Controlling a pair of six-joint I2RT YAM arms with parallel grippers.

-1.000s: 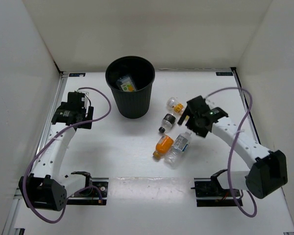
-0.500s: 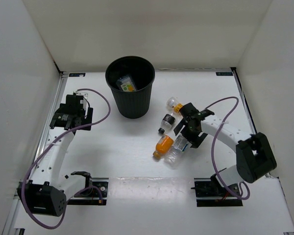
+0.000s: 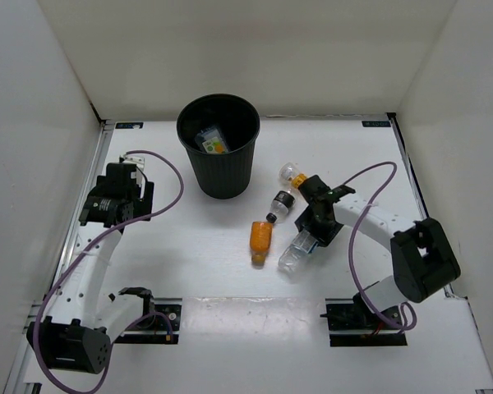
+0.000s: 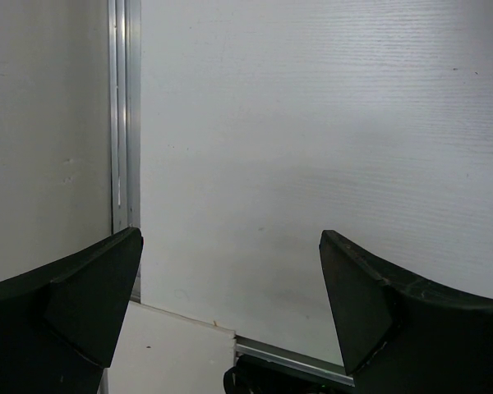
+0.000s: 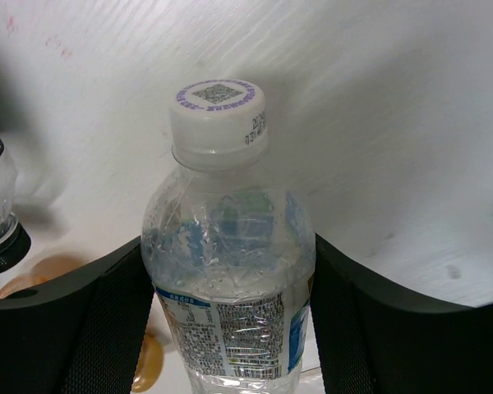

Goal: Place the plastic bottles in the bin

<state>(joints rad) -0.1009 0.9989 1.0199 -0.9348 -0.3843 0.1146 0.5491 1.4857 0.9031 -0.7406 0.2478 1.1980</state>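
Lab cell, white enclosure walls, table

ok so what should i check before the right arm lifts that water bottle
1. Placement: the water bottle lies between the fingers of the right gripper: ok.
2. Grip firmly closed: ok.
3. Target: the bin is upright with its mouth open: ok.
4. Neighbours: the orange bottle lies close beside it; clear of the lift: cannot tell.
5. Other arm: the left gripper is open, apart from the bin: ok.
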